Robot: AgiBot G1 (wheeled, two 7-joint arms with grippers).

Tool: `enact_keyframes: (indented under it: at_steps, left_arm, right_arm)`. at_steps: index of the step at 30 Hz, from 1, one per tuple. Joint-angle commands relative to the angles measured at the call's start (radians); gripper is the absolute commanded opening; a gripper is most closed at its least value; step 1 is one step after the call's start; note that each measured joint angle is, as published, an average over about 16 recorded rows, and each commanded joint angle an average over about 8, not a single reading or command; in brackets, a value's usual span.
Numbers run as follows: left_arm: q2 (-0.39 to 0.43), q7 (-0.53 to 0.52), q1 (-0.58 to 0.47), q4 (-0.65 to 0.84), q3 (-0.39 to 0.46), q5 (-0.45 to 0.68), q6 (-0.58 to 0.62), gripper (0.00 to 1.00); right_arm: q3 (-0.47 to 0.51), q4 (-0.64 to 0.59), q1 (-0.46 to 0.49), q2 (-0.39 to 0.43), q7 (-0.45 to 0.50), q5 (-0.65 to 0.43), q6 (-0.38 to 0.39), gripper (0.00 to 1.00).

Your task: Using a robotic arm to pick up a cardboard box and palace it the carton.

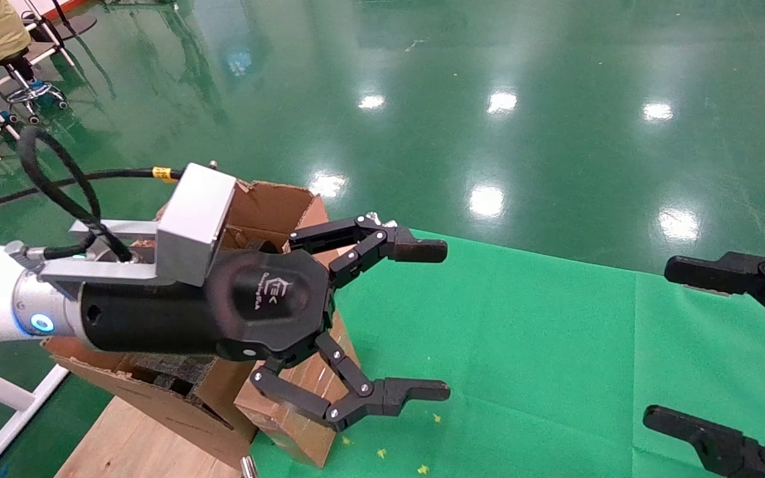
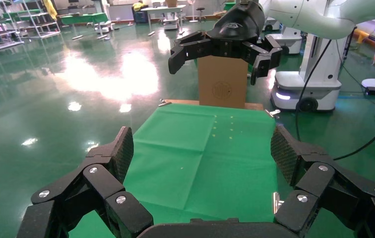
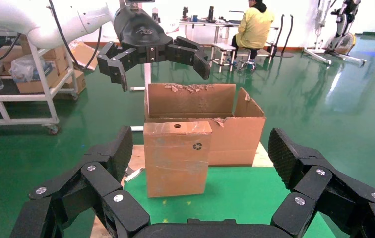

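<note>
The small cardboard box [image 3: 175, 158] stands upright on the green cloth [image 3: 240, 198], a round hole in its top and a recycling mark on its face. In the head view the box [image 1: 299, 405] is partly hidden behind my left gripper. The large carton [image 3: 230, 134] with ragged flaps stands right behind it, and black foam shows inside the carton [image 1: 269, 206]. My left gripper [image 1: 446, 320] on the white-and-silver arm hovers above the box, open and empty, and it also shows in the right wrist view [image 3: 156, 52]. My right gripper [image 1: 658, 342] is open and empty at the right edge.
The green cloth [image 1: 522, 345] covers a wooden table [image 1: 123, 438] whose left edge lies under the carton. Another upright brown box [image 2: 222, 87] stands at the cloth's far right end. A seated person in yellow [image 3: 254, 29] and a shelf cart [image 3: 22, 84] are beyond.
</note>
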Motion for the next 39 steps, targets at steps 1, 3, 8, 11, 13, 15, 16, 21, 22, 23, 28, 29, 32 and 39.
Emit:
enact_keyframes:
  at_steps: [1,3,8,11,13,15,16,21,22,23,28,29,32,39]
  left_arm:
    - [0.000,0.000,0.000,0.000,0.000,0.000,0.000,1.00]
    - [0.000,0.000,0.000,0.000,0.000,0.000,0.000,1.00]
    - [0.000,0.000,0.000,0.000,0.000,0.000,0.000,1.00]
    - [0.000,0.000,0.000,0.000,0.000,0.000,0.000,1.00]
    - [0.000,0.000,0.000,0.000,0.000,0.000,0.000,1.00]
    - [0.000,0.000,0.000,0.000,0.000,0.000,0.000,1.00]
    - [0.000,0.000,0.000,0.000,0.000,0.000,0.000,1.00]
    - [0.000,0.000,0.000,0.000,0.000,0.000,0.000,1.00]
    - [0.000,0.000,0.000,0.000,0.000,0.000,0.000,1.00]
    - [-0.001,-0.001,0.000,0.001,0.000,0.001,0.000,1.00]
    - [-0.014,-0.027,-0.013,0.008,0.010,0.019,0.003,1.00]
    - [-0.020,-0.037,-0.021,0.008,0.016,0.030,0.005,1.00]
    - [-0.039,-0.077,-0.054,0.012,0.037,0.077,0.012,1.00]
    - [-0.074,-0.204,-0.169,0.004,0.106,0.237,0.030,1.00]
  right_arm:
    - [0.000,0.000,0.000,0.000,0.000,0.000,0.000,1.00]
    - [0.000,0.000,0.000,0.000,0.000,0.000,0.000,1.00]
    - [0.000,0.000,0.000,0.000,0.000,0.000,0.000,1.00]
    - [0.000,0.000,0.000,0.000,0.000,0.000,0.000,0.93]
    - [0.000,0.000,0.000,0.000,0.000,0.000,0.000,0.68]
    - [0.000,0.000,0.000,0.000,0.000,0.000,0.000,0.43]
    - [0.000,0.000,0.000,0.000,0.000,0.000,0.000,0.31]
    - [0.000,0.000,0.000,0.000,0.000,0.000,0.000,0.00]
    - [0.000,0.000,0.000,0.000,0.000,0.000,0.000,0.00]
    - [0.000,0.000,0.000,0.000,0.000,0.000,0.000,0.00]
    - [0.000,0.000,0.000,0.000,0.000,0.000,0.000,0.00]
    - [0.000,0.000,0.000,0.000,0.000,0.000,0.000,0.00]
    - [0.000,0.000,0.000,0.000,0.000,0.000,0.000,0.00]
    - [0.000,0.000,0.000,0.000,0.000,0.000,0.000,0.00]
